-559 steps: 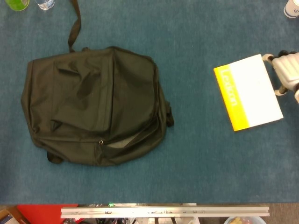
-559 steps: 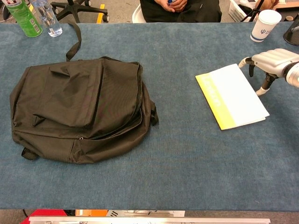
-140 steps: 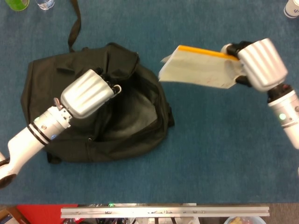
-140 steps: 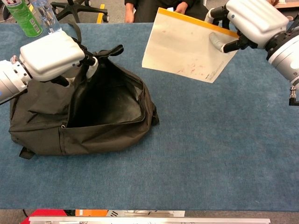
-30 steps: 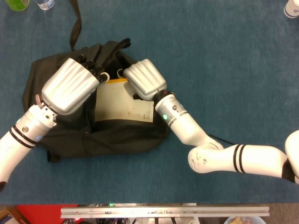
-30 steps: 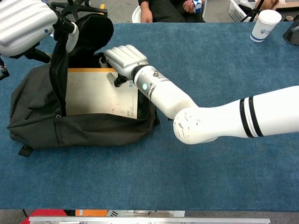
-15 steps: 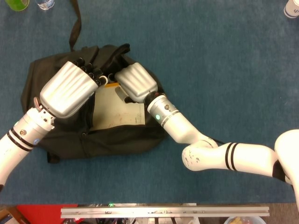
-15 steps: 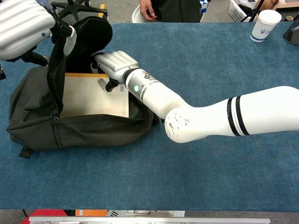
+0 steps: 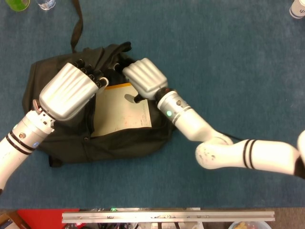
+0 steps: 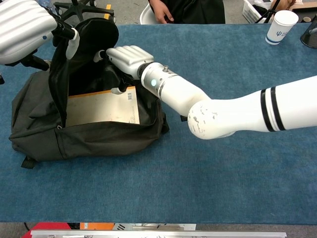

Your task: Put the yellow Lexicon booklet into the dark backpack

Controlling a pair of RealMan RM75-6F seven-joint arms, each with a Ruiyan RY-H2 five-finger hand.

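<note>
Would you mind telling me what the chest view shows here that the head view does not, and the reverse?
Only the chest view shows the seated person beyond the table, the paper cup's side and the barcode on the booklet. Only the head view shows the backpack's long strap. Both show the left hand holding the backpack open, the right hand and the booklet inside.

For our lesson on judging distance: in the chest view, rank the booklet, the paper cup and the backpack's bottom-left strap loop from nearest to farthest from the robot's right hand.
1. Booklet: just below the right hand, inside the backpack.
2. Strap loop: lower left, at the backpack's bottom corner.
3. Paper cup: far right, at the table's back edge.
</note>
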